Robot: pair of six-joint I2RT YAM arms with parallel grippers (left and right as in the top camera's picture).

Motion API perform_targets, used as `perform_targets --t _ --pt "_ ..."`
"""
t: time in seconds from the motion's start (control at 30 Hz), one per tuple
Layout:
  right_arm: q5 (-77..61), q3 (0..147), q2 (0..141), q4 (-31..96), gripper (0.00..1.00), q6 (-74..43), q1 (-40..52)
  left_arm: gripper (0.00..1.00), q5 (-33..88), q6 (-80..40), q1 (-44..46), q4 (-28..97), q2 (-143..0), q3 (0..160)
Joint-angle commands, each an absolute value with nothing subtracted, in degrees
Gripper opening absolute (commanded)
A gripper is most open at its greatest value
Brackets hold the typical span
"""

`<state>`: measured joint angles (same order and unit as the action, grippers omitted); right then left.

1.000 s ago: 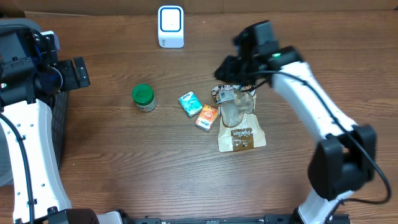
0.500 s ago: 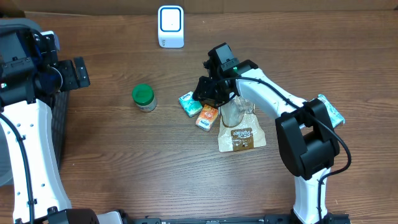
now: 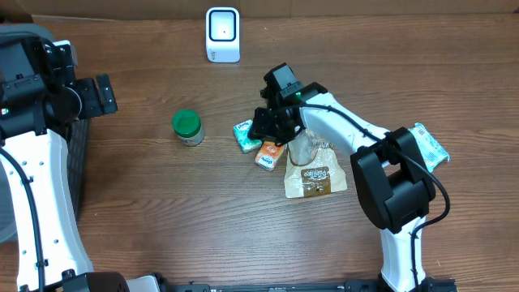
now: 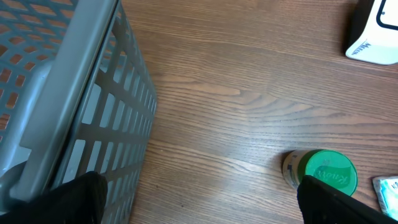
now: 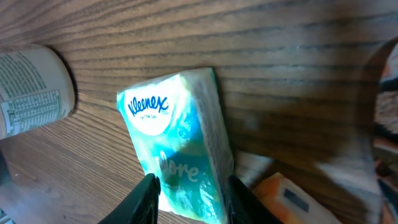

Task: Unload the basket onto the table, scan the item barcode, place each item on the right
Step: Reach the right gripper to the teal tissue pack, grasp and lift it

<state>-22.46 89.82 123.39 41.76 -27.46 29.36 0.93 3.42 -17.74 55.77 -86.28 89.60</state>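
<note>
A teal Kleenex tissue pack (image 3: 245, 135) (image 5: 174, 143) lies flat on the wood table. My right gripper (image 3: 261, 128) (image 5: 193, 193) is low over it, partly open, one finger close on each long side of the pack. The pack rests on the table and is not lifted. An orange pack (image 3: 270, 154) (image 5: 292, 199) lies just right of it. The white barcode scanner (image 3: 222, 34) (image 4: 376, 31) stands at the back middle. My left gripper (image 3: 101, 93) (image 4: 199, 199) hangs wide open and empty at the far left, beside a grey basket (image 4: 74, 112).
A green-lidded jar (image 3: 187, 126) (image 4: 323, 174) (image 5: 31, 93) stands left of the tissue pack. A brown pouch with a clear top (image 3: 313, 170) lies right of the orange pack. Another teal packet (image 3: 430, 144) shows behind my right arm's base.
My right arm swung left from over the brown pouch and came down around the tissue pack. Its jaws kept the same width. The left arm stayed still.
</note>
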Motion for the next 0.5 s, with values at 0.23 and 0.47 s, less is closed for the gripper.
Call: perform_targets --t 0.23,0.47 --pt "-21.1 86.43 124.55 40.75 0.27 -31.77 29.63 1.0 1.5 4.29 -17.87 55.68 -86.52 90.0" --pt "-21.82 86.19 124.55 39.83 0.12 -31.73 29.63 0.99 1.5 4.29 -17.87 55.68 -86.52 90.0"
